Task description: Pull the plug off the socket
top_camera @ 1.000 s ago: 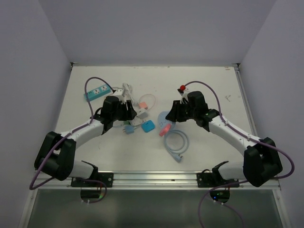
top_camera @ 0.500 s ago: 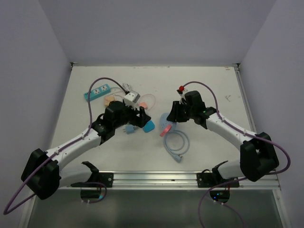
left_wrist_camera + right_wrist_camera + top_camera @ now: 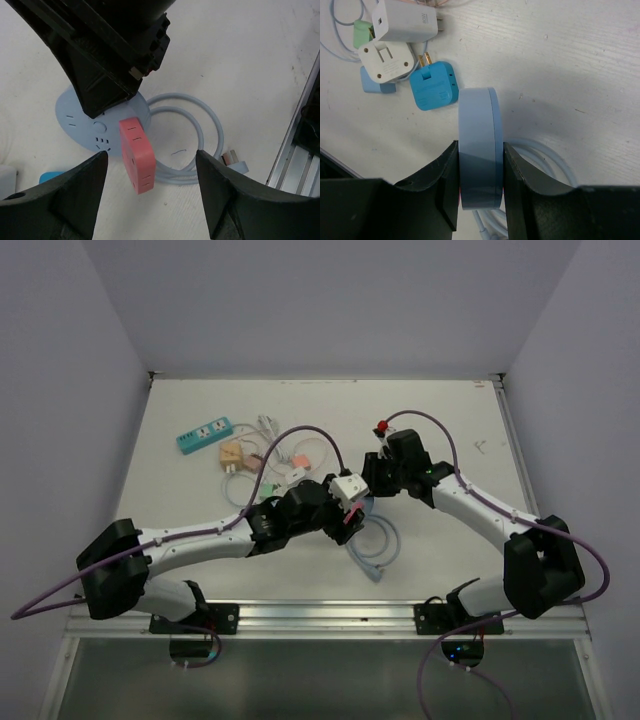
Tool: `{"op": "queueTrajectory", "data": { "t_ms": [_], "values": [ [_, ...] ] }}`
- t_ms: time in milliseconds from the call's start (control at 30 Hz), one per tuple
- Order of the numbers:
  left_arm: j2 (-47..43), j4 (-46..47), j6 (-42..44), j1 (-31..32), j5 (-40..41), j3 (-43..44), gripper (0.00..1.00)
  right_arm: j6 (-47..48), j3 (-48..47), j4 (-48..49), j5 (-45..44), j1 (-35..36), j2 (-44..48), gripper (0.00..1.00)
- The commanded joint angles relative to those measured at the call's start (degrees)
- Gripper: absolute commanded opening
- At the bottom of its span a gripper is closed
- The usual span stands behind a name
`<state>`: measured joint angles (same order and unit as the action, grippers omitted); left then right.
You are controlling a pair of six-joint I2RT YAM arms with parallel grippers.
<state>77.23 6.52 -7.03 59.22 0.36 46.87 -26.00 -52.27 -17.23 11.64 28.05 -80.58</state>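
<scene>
While the blue socket [image 3: 478,117] is clamped edge-on by the right gripper [image 3: 480,150], the pink plug [image 3: 135,156], jutting lengthwise from it, is flanked untouched by the wide-open left gripper [image 3: 151,156].

On my table [image 3: 440,420]: teal power strip [image 3: 205,433] far left, tan adapter [image 3: 232,455] just beside it; blue adapter [image 3: 434,89] near white charger [image 3: 405,21].

The left arm [image 3: 190,540] and right arm [image 3: 480,510] share white tubular links and bulky black joint housings. A purple cable [image 3: 300,429] trails along each. The left pincer [image 3: 150,170] and right pincer [image 3: 480,185] have matte black, wedge-shaped fingers [image 3: 427,200]. A small red knob [image 3: 383,426] tops the right wrist.
</scene>
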Motion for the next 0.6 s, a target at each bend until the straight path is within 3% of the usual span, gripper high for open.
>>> {"op": "queueTrajectory", "data": {
  "t_ms": [0,300,567],
  "values": [
    [2.48,2.79,3.51,1.16,5.08,2.70,0.73,-0.81,-2.49,0.01,0.58,-0.02,1.21,0.00],
    [6.00,4.99,5.80,0.63,11.86,2.61,0.52,0.68,-1.17,0.62,1.63,-0.10,3.58,0.00],
    [4.07,3.76,5.79,-2.53,8.43,1.82,0.52,1.48,-0.90,1.41,3.21,-0.02,3.93,0.00]
  ]
}}
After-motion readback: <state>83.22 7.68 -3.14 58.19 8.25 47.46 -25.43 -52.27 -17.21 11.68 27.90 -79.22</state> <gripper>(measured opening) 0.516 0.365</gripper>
